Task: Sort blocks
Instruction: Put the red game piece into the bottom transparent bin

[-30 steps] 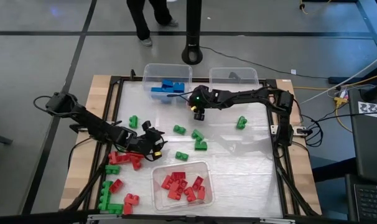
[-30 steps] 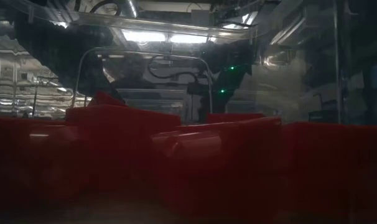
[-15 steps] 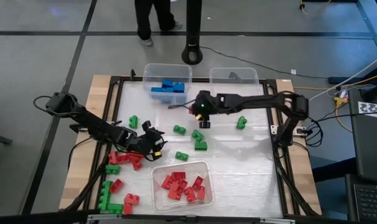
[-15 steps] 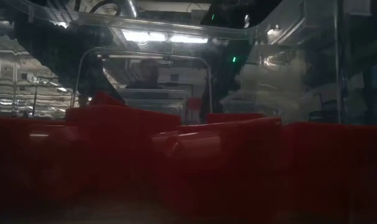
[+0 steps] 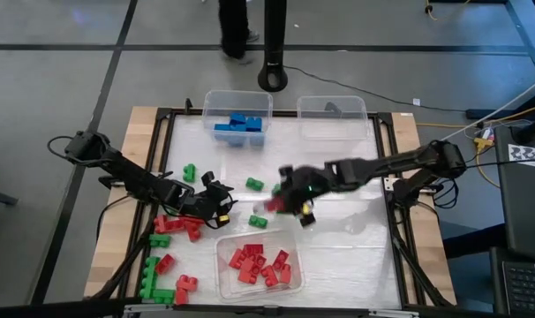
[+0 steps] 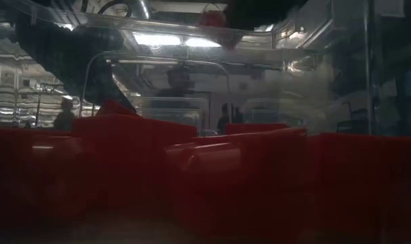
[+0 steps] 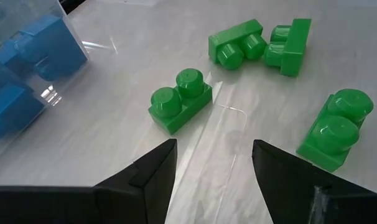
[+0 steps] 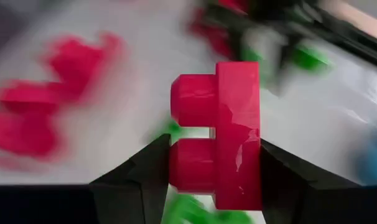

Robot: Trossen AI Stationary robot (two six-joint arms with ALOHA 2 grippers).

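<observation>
My right gripper [image 8: 201, 168] clamps a red block [image 8: 223, 134] over table centre. Left gripper [image 7: 210, 171], at 9 o'clock, open above green blocks [image 7: 179, 107].

Two dark, jointed arms [image 5: 126, 172] — black cables along them, dark wedge-shaped fingers [image 7: 145, 177].

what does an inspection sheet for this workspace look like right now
surface: pale table top, wooden edge strips
job's things: blue blocks in the far clear bin; red blocks in the near clear bin; green blocks and more red ones loose on the table
clutter: far right bin holds a small dark item
grippers: right hand shut on a red block, mid-table; left hand open, empty, low over the table
cables: yellow and black leads on the floor at right
surroundings: a person's legs beyond the table
</observation>
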